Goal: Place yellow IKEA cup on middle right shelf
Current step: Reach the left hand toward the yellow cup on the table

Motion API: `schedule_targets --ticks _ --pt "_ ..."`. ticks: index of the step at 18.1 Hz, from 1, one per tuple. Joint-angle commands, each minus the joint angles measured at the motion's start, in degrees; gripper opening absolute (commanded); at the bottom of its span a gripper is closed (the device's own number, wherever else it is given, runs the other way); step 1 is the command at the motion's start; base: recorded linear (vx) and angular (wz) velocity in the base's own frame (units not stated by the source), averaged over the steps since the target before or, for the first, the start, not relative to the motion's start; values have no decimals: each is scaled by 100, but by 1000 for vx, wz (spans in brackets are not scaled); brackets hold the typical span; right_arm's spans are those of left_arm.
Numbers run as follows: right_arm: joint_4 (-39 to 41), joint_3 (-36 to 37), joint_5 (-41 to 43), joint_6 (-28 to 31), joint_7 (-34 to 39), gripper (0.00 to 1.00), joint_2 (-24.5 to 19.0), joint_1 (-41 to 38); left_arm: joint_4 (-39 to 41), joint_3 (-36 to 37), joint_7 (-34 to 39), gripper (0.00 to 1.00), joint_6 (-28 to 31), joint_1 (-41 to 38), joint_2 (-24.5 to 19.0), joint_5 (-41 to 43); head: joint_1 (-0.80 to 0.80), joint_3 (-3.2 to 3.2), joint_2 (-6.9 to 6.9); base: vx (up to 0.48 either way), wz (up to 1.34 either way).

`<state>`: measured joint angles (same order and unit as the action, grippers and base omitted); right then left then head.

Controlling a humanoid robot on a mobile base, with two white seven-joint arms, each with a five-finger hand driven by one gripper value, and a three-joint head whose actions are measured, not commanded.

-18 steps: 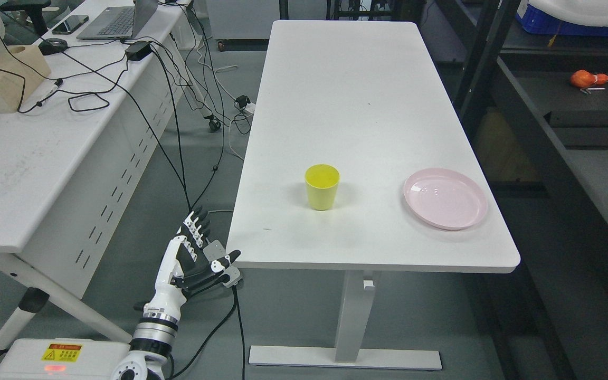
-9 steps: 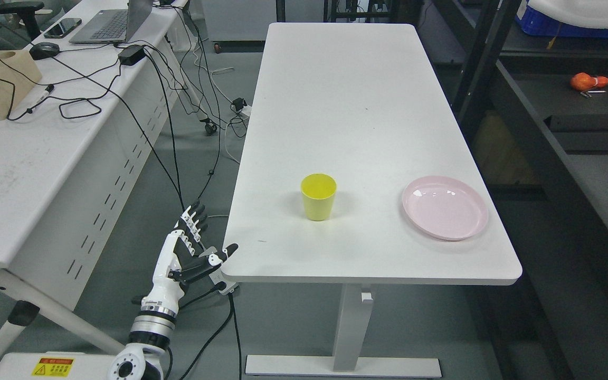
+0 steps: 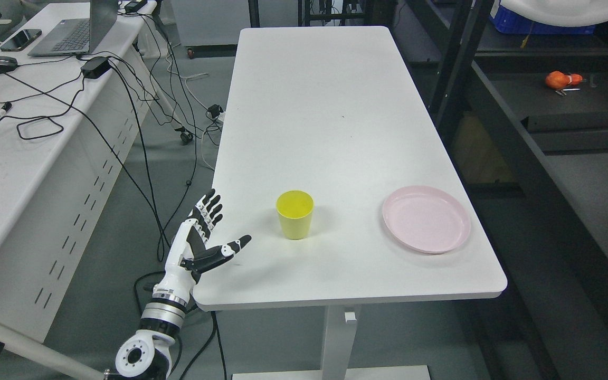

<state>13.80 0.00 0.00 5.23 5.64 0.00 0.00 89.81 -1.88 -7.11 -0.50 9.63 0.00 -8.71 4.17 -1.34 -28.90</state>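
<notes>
L hand (image 3: 202,240): fingers spread, thumb out, holding nothing; at table's near-left edge, palm toward cup.
Yellow cup (image 3: 295,215): upright on white table (image 3: 330,105), near front, well apart from L hand.
Pink plate (image 3: 426,218): flat on table, R of cup, not touching.
Side desk (image 3: 13,158): laptop (image 3: 69,31), cables.
</notes>
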Motion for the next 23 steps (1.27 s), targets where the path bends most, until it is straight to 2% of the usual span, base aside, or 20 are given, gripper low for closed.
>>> schedule_targets --ticks 1,15,23 --pt "0 -97 141 5 -1232 99 100 -62 -43 372 16 99 138 161 -100 9 0 0 0 90 -80" --pt "0 -97 141 5 -1232 99 100 -62 -825 689 34 99 261 610 -100 27 0 0 0 61 -58" --pt "0 -97 141 5 -1232 99 100 -62 -992 1357 17 99 252 645 -100 27 0 0 0 15 0"
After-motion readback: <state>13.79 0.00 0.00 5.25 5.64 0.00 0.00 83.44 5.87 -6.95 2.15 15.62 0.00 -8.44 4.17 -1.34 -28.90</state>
